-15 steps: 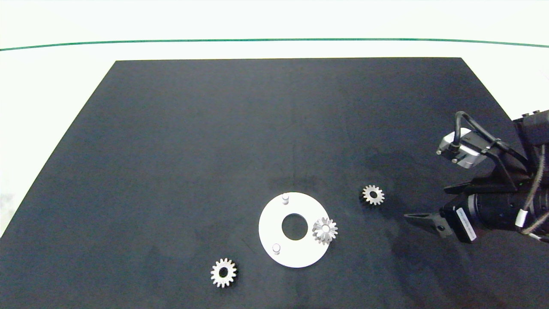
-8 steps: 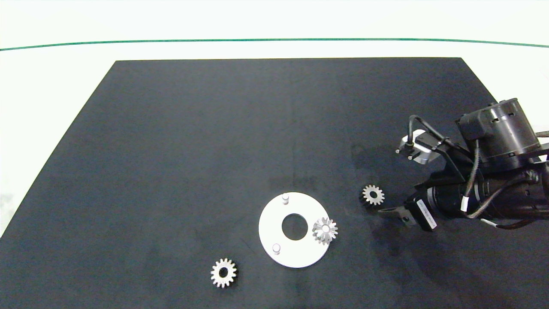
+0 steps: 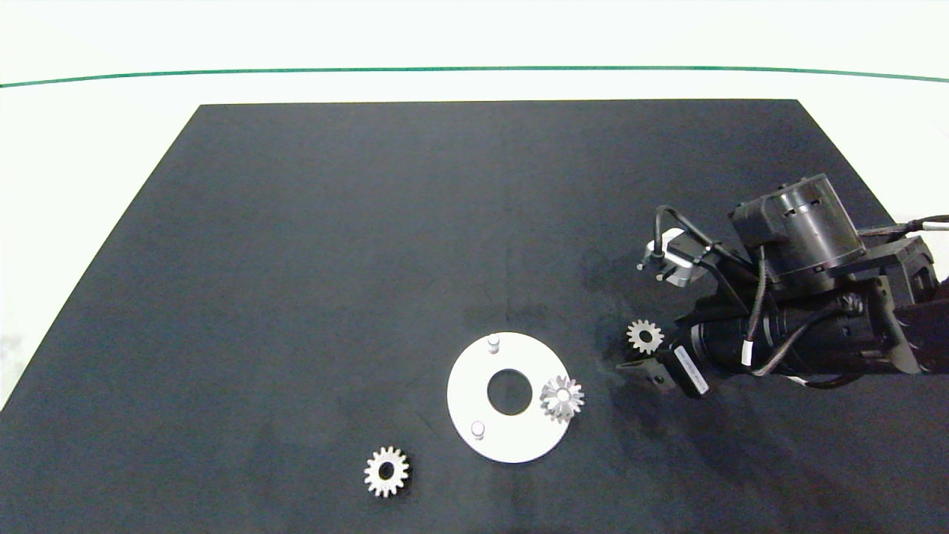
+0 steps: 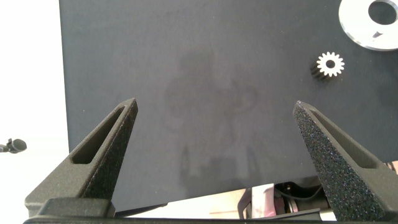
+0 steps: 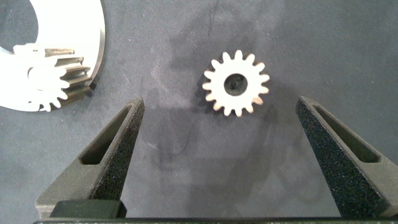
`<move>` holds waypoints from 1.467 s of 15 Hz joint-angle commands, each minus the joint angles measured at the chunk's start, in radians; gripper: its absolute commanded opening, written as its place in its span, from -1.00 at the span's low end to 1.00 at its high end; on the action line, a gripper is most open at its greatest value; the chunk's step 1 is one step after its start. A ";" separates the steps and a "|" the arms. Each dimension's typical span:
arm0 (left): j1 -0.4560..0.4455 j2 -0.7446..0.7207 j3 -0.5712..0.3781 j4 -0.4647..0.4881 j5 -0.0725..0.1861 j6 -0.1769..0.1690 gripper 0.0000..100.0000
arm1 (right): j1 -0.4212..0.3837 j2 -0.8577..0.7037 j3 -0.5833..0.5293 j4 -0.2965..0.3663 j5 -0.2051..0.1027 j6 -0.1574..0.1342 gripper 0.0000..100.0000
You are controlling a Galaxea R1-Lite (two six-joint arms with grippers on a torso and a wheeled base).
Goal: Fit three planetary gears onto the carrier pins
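A white ring-shaped disc point(image 3: 474, 386) lies at the front centre of the black mat. Two of its carrier pins point(image 3: 493, 343) point(image 3: 478, 429) stand bare, while a silvery planetary gear point(image 3: 562, 398) sits over the third, at the disc's right edge. A second gear point(image 3: 645, 336) lies flat on the mat right of the disc. My right gripper point(image 3: 636, 350) is open and low beside it; in the right wrist view this gear point(image 5: 236, 84) lies just ahead of the gap between the fingers point(image 5: 118, 143). The third gear point(image 3: 386, 471) lies front left. My left gripper point(image 4: 216, 106) is open and holds nothing.
The black mat point(image 3: 296, 259) covers most of a white table, with a green line point(image 3: 222, 73) along the far side. The left arm is out of the head view; its wrist view shows a gear point(image 4: 330, 64) and the disc's rim point(image 4: 354, 25) far off.
My right arm has swung in from the right edge and moved left, bringing its open fingers up to the loose gear right of the disc. The gears and disc have not moved.
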 commanded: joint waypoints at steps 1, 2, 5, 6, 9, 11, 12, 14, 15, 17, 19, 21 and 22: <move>0.000 -0.001 -0.001 0.003 0.000 0.001 1.00 | 0.003 0.022 -0.004 -0.001 -0.001 -0.002 1.00; -0.001 -0.001 -0.001 0.003 0.000 0.001 1.00 | 0.003 0.031 -0.004 -0.003 -0.001 -0.002 1.00; -0.006 -0.001 -0.001 0.003 0.000 0.001 1.00 | 0.003 0.047 -0.008 -0.004 -0.002 -0.002 0.88; -0.006 -0.001 -0.001 0.003 0.000 0.001 1.00 | 0.002 0.048 -0.012 -0.006 -0.002 -0.002 0.85; -0.006 0.001 -0.001 0.003 0.000 0.001 1.00 | 0.002 0.050 -0.024 -0.006 -0.002 -0.002 0.73; -0.006 -0.001 -0.001 0.003 0.000 0.001 1.00 | 0.000 0.050 -0.025 -0.012 -0.002 0.000 0.64; -0.006 0.001 -0.001 0.003 0.000 0.001 1.00 | 0.000 0.053 -0.027 -0.012 -0.002 -0.002 0.61; -0.005 0.001 -0.001 0.003 0.000 0.001 1.00 | -0.001 0.057 -0.030 -0.018 -0.002 0.000 0.52; -0.006 0.001 -0.001 0.003 0.000 0.001 1.00 | -0.001 0.057 -0.030 -0.018 -0.002 0.000 0.49; -0.006 0.001 -0.001 0.003 0.000 0.001 1.00 | -0.004 0.063 -0.030 -0.018 -0.001 0.000 0.40; -0.006 0.001 -0.003 0.003 0.000 0.001 1.00 | -0.006 0.071 -0.030 -0.018 -0.001 0.000 0.31; -0.006 0.001 -0.003 0.003 0.001 0.001 1.00 | -0.006 0.076 -0.031 -0.024 -0.001 0.000 0.25; -0.006 0.001 -0.003 0.003 0.000 0.001 1.00 | -0.009 0.079 -0.031 -0.038 -0.002 0.000 0.19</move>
